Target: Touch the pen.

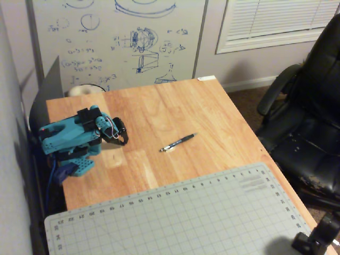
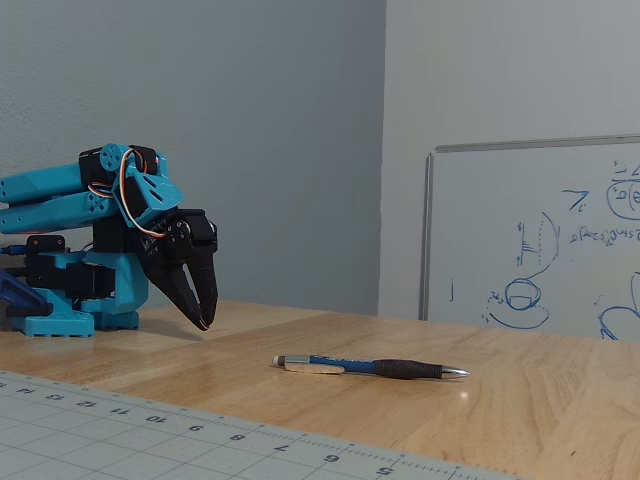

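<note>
The pen (image 1: 178,143) is slim and dark with a small pale end and lies flat on the wooden table (image 1: 159,106), near its middle. It also shows in the low fixed view (image 2: 368,367), with a blue barrel, black grip and silvery tip. My gripper (image 1: 122,141) is black, on a folded teal arm at the table's left side. In the low fixed view the gripper (image 2: 204,321) points down with its tips just above the wood and its jaws together. It holds nothing and stands well to the left of the pen, apart from it.
A grey cutting mat (image 1: 180,218) covers the near part of the table. A whiteboard (image 1: 117,42) leans behind the far edge. A black office chair (image 1: 308,122) stands to the right. The arm's teal base (image 2: 60,290) sits at the left.
</note>
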Robot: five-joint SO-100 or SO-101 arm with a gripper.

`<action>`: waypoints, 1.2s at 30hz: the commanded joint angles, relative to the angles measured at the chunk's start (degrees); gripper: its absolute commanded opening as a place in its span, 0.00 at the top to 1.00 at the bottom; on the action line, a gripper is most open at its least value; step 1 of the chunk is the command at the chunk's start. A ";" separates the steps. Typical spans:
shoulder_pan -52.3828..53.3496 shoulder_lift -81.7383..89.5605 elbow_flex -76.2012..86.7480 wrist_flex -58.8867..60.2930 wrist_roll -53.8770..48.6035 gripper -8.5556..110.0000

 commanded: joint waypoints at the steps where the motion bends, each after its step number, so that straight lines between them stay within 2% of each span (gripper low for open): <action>1: -0.18 0.18 -0.79 0.09 0.53 0.92; 18: -0.88 0.53 -1.85 -0.88 0.44 0.92; 24: -0.97 1.93 -4.48 -8.44 0.18 0.92; 29: -2.72 -10.37 -9.32 -15.12 0.18 0.92; 36: -4.22 -45.53 -32.87 -19.69 0.00 0.92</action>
